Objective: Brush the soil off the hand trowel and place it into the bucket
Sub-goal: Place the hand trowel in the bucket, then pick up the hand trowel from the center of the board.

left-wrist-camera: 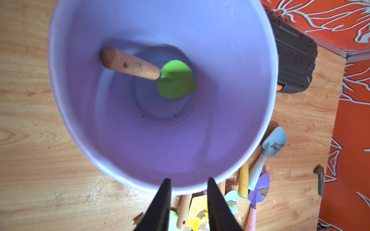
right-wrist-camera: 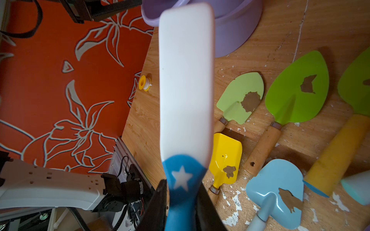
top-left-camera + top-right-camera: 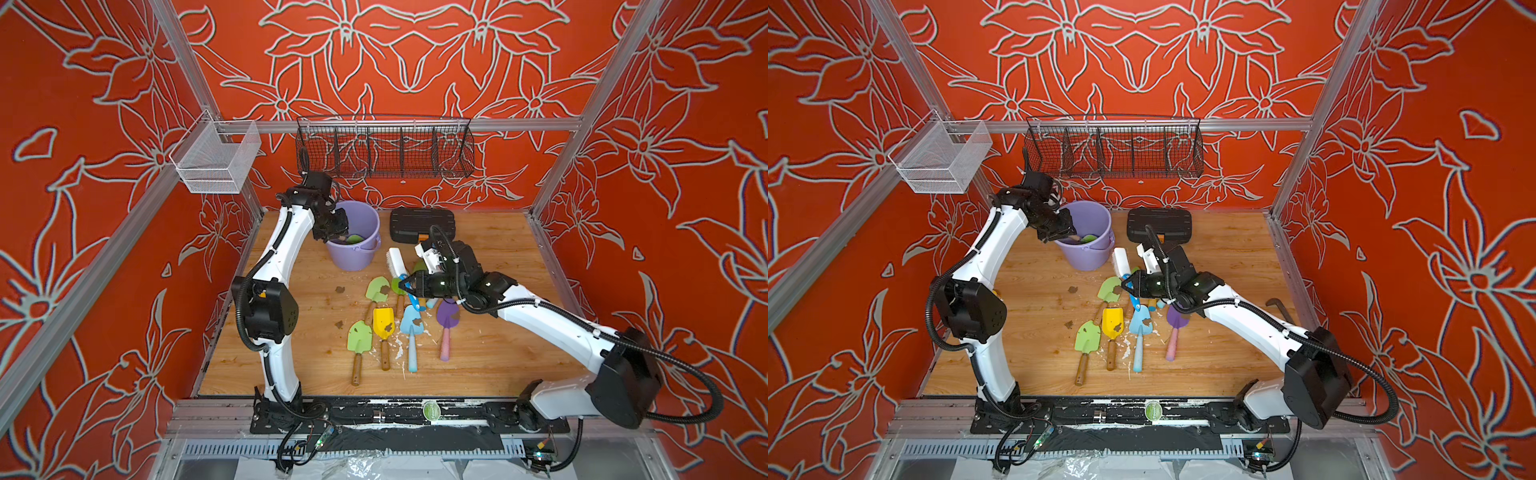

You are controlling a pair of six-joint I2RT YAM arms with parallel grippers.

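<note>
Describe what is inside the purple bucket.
One green trowel with a wooden handle is in the bucket, plus a few dark specks. The floor beneath its blade is hidden.

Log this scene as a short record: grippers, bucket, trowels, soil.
left gripper: open over the bucket, holding nothing
right gripper: shut on the blue handle of the brush
bucket contents: one green trowel with a wooden handle
other trowels: several lying on the table
soil: brown patches on their blades
loose clumps: on the table
black case: beside the bucket
</note>
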